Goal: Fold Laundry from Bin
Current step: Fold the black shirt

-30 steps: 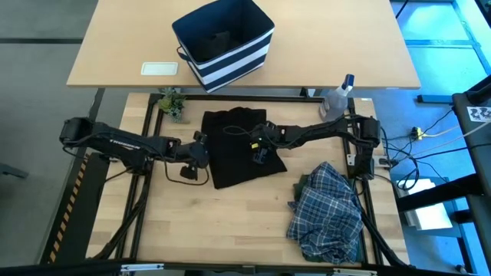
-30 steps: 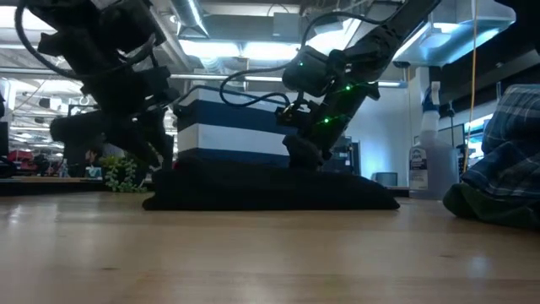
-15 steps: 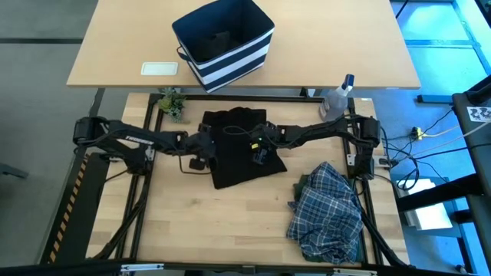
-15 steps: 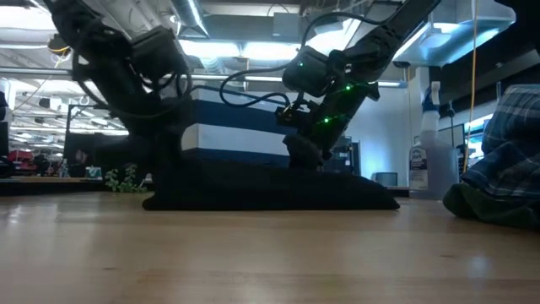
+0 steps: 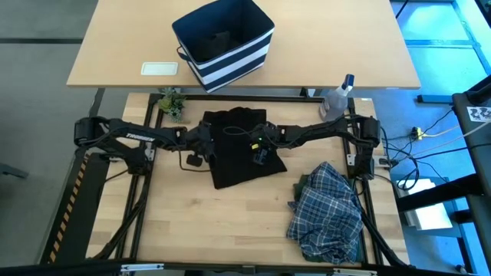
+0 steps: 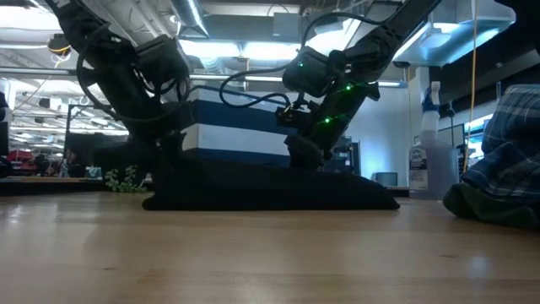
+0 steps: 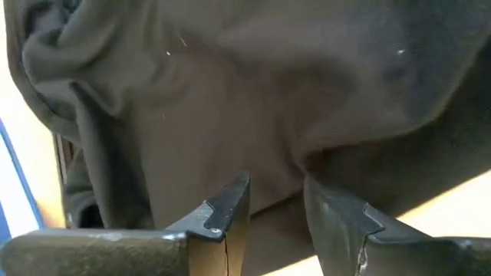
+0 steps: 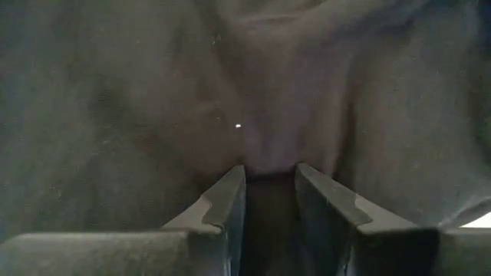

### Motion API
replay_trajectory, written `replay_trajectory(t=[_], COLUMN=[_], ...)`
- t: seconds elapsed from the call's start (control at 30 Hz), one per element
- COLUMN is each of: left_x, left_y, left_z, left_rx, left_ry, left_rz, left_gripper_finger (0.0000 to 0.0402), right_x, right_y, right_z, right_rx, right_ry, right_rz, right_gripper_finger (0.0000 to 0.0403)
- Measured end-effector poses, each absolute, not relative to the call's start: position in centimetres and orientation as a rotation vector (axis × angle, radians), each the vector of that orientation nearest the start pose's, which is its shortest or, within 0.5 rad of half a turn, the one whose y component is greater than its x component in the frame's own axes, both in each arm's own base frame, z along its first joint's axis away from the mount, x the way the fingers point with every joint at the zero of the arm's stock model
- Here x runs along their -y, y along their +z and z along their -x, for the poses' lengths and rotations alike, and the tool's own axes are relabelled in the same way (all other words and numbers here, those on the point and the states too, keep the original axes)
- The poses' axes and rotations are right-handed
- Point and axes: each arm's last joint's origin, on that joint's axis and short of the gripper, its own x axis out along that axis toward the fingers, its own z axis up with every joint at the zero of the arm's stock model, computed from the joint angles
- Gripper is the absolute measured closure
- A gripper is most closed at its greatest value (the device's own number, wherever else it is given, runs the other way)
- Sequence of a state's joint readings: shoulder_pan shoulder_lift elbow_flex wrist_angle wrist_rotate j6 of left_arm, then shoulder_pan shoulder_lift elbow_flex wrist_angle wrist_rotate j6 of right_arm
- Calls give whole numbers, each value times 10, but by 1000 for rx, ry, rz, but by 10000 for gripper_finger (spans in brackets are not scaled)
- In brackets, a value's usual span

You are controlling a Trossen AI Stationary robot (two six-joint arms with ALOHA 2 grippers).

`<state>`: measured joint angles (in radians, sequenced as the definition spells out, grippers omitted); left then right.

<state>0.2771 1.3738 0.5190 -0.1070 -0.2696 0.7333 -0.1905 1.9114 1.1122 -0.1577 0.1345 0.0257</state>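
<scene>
A black garment (image 5: 239, 147) lies flat on the table's middle; it also shows in the low view (image 6: 270, 187). My left gripper (image 5: 205, 147) is at its left edge, part open. My right gripper (image 5: 258, 147) is over the garment's middle right, shut on the cloth. A blue-and-white plaid shirt (image 5: 328, 213) lies heaped at the near right, with dark olive-green cloth (image 5: 304, 186) showing under its edge. The navy bin with white stripes (image 5: 224, 40) stands on the far table. My left gripper holds its two fingers apart at the black garment's left edge (image 7: 295, 165), coming slanting down from the table's left. The cloth puckers at the fingertips (image 7: 234, 195) and lies on the table. My right gripper pinches a small fold of the black garment's top surface (image 8: 268, 165) between its two fingers, slanting down from the table's right. Creases run out from the fingertips (image 8: 230, 188). The garment lies on the table.
A clear spray bottle (image 5: 337, 96) stands at the table's far right. A small green plant (image 5: 173, 103) stands at the far left. A white card (image 5: 159, 68) lies on the far table beside the bin. Bare wood shows at the table's near left (image 5: 215, 230).
My left gripper has gone toward the table's far side, from beside the black garment onto its left edge, and has come down to the cloth. My right gripper and the garment have kept still.
</scene>
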Motion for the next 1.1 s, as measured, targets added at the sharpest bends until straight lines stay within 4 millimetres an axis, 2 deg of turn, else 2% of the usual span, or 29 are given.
replay_trajectory(t=[0.27,0.43,0.57,0.77,1.1], left_x=[-84,-90,-90,-91,-100], left_y=[121,115,116,119,135], left_z=[-220,-225,-224,-222,-214], left_rx=[-1184,-1169,-1198,-1228,-1240], left_ry=[112,166,220,266,479], left_rz=[-672,-679,-715,-737,-747], left_gripper_finger=[283,285,314,393,401], right_x=[75,75,75,75,75], right_y=[140,140,139,138,137], right_z=[-370,-370,-370,-368,-366], right_rx=[-956,-958,-962,-988,-1003], right_ry=[-312,-311,-309,-312,-314], right_rz=[-51,-50,-51,-49,-48], right_gripper_finger=[288,288,288,288,288])
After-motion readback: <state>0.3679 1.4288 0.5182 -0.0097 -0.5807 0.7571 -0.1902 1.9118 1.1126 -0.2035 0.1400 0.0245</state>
